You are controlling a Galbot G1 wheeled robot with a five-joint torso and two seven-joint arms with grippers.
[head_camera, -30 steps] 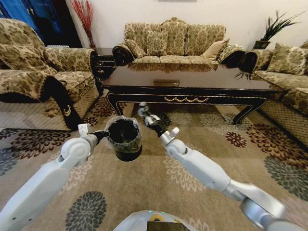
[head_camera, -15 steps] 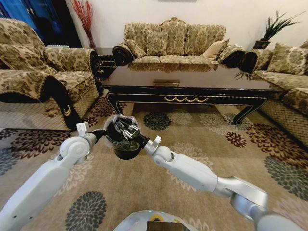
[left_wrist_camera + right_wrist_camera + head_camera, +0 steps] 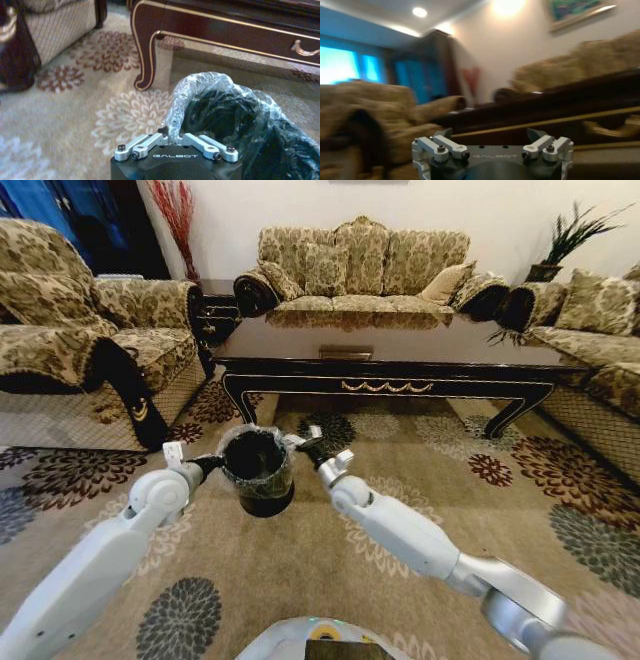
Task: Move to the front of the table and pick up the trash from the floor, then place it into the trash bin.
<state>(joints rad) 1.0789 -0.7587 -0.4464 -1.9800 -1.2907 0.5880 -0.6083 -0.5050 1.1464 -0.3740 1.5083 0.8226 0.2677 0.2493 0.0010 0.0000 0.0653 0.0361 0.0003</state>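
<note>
The left gripper (image 3: 172,144) is clamped on the bag-lined rim of the small black trash bin (image 3: 257,470), holding it above the floral carpet (image 3: 300,580) in front of the dark-wood coffee table (image 3: 400,350). The right gripper (image 3: 303,440) hangs just beside the bin's rim (on its table side), fingers spread and holding nothing.

The scene is viewed from the head, forward and down, with the table (image 3: 400,360) across the upper middle. The trash bin (image 3: 235,120) is seen close up from the left wrist, lower right. From the right wrist, the table (image 3: 560,112) edge is faced low, looking upward.
</note>
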